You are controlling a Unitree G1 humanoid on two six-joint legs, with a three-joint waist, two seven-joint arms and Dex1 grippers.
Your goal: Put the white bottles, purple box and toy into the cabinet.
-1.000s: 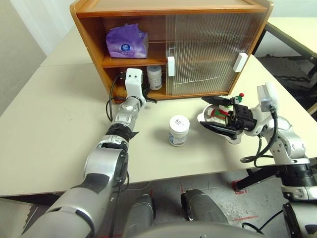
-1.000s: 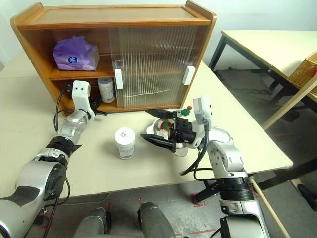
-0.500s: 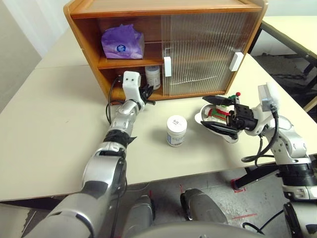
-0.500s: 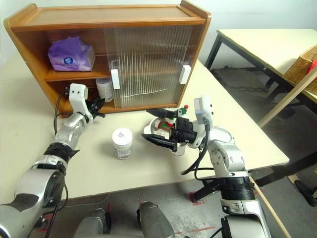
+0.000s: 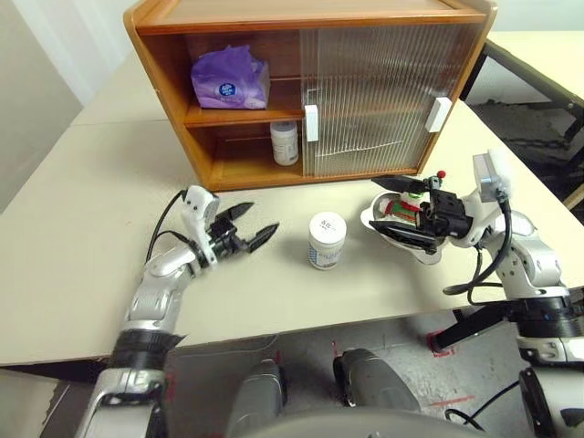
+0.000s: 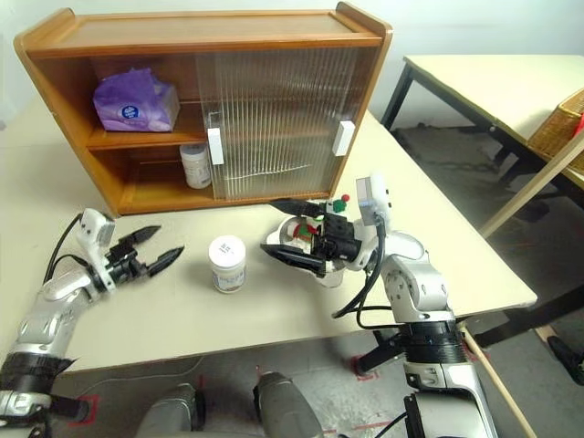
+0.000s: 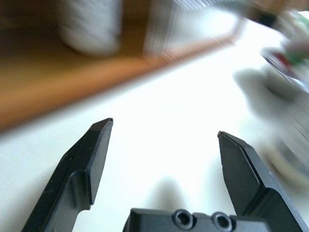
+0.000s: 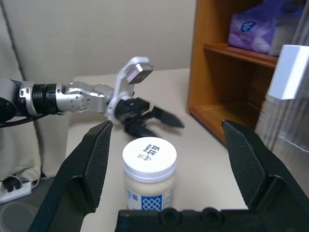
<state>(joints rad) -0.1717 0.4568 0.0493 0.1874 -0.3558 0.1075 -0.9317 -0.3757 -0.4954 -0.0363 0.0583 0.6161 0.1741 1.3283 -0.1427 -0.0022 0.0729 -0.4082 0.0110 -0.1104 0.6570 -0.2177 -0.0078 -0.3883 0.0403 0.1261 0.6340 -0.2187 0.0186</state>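
Left eye view: left end effector (image 5: 250,224) gapes empty above the bench (image 5: 82,210); right end effector (image 5: 399,212) spread beside the toy (image 5: 408,202). One bottle (image 5: 327,240) on bench, another (image 5: 285,142) with purple box (image 5: 231,79) inside cabinet (image 5: 310,27).

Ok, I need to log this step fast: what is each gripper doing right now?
Left gripper: open, holding nothing, above the table.
Right gripper: open, empty, by the steel bowl with the toy.

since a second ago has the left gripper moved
Yes. The left gripper has pulled back out of the cabinet, away from the bottle on its lower shelf, and now hangs open over the table.
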